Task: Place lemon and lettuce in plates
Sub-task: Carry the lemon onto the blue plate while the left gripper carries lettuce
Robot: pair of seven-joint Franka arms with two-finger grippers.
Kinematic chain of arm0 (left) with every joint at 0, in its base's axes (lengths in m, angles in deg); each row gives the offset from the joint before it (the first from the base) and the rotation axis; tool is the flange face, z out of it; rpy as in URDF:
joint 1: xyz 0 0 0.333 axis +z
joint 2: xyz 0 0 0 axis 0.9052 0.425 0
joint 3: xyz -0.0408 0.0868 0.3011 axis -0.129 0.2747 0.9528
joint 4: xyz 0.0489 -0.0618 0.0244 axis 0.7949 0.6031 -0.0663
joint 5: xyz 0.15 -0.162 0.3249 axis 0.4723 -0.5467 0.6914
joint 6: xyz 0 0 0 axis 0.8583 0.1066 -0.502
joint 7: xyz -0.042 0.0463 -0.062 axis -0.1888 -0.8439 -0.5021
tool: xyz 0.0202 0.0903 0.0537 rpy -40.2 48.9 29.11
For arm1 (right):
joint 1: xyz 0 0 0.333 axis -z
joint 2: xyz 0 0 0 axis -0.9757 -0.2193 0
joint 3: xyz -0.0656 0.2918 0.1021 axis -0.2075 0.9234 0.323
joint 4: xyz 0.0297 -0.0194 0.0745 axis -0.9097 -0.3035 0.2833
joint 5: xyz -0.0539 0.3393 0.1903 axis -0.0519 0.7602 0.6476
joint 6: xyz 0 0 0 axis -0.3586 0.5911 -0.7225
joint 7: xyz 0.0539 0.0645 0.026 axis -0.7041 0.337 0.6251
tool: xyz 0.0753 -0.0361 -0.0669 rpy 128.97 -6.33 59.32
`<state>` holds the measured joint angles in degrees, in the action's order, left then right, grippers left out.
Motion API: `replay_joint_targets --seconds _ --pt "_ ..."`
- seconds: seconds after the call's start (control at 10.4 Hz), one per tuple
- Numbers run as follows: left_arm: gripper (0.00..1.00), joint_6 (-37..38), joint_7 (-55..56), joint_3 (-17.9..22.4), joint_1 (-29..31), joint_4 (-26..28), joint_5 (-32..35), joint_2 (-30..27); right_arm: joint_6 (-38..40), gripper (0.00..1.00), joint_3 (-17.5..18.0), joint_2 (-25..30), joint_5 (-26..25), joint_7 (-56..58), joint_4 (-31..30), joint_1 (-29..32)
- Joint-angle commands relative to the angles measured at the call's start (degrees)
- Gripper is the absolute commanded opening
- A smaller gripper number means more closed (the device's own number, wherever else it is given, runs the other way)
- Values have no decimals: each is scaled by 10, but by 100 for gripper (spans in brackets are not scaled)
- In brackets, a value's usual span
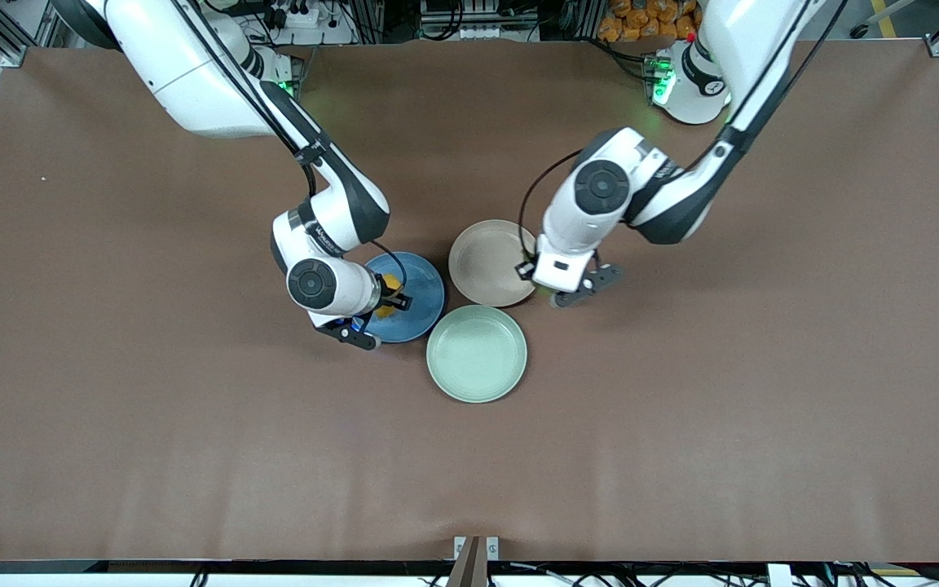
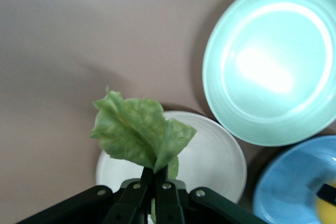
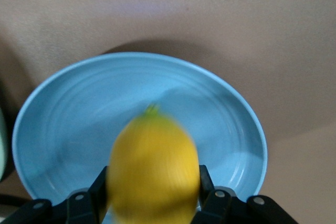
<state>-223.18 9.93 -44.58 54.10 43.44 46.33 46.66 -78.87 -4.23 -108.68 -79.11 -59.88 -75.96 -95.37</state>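
Mint-green plate [image 1: 476, 354] sits unused as the right gripper [image 1: 381, 306], opening around the firm, smooth lemon [image 3: 153, 169], hangs over the blue plate [image 1: 421, 314]; the left gripper [image 1: 547, 285] pinches the limp, light lettuce [image 2: 137, 132] by its stem over the beige plate [image 1: 482, 261].

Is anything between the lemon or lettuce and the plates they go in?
Nothing visible. The right gripper is letting go of the lemon over the bare blue plate. The left gripper holds the lettuce over the beige plate's edge; that plate is bare too.
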Motion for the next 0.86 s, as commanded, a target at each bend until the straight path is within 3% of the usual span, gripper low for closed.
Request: replay_joint_targets --seconds 0.0,0.1,0.19,0.29,0.48,0.57,0.77 --pt "0 -29 67 4 -36 -23 19 38 16 100 2 2 8 -5 24 -1" --pt "0 -29 85 4 -42 -27 19 45 47 100 2 4 3 -5 53 -2" --pt "22 -29 91 6 -55 -27 20 52 117 100 -2 5 0 -2 97 4" --pt "25 -29 92 23 -77 -27 19 55 162 100 -4 6 -11 2 130 13" --pt "100 -29 123 75 -136 -33 20 55 200 100 -3 42 -82 37 150 36" --pt "100 -28 124 102 -160 -39 20 51 200 100 -3 56 -91 76 150 55" --pt "100 10 113 124 -155 -71 24 25 210 100 -3 113 -90 186 149 107"
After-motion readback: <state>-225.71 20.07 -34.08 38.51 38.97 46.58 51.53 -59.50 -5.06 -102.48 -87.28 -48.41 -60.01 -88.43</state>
